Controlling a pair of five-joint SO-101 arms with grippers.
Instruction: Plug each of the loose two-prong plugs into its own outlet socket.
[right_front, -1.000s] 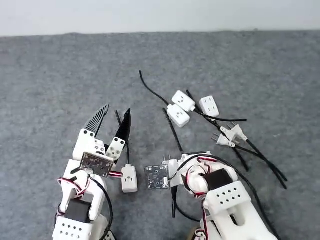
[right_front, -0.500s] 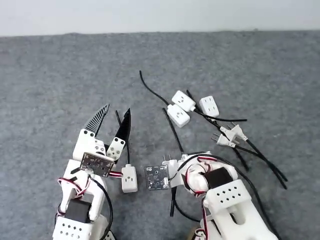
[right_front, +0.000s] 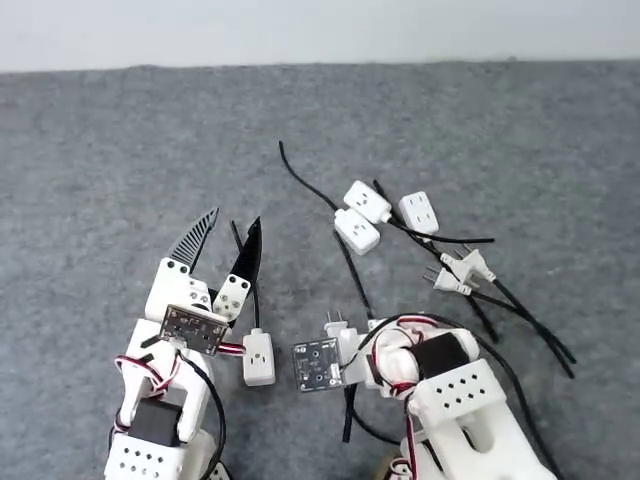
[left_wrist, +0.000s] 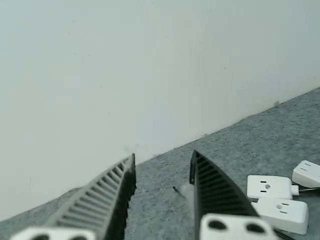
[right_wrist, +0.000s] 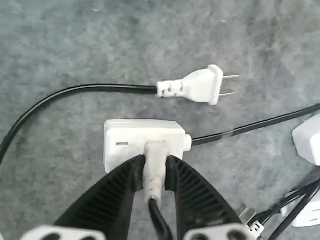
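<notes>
My right gripper (right_wrist: 154, 161), clamped tight on a plug (right_wrist: 153, 182) pressed into an outlet socket (right_wrist: 131, 142), has edged back toward its base, uncovering a loose plug (right_front: 336, 326) beside it; one pair looks joined.

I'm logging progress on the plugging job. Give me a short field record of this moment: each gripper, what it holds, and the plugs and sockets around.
left gripper: open, holding nothing
right gripper: shut on the held plug
white socket: the held plug's nose is against it; depth of seating unclear
nearby plug: loose beside that socket, prongs bare
far plugs: three, loose
other sockets: three clustered, one by the left arm
</notes>
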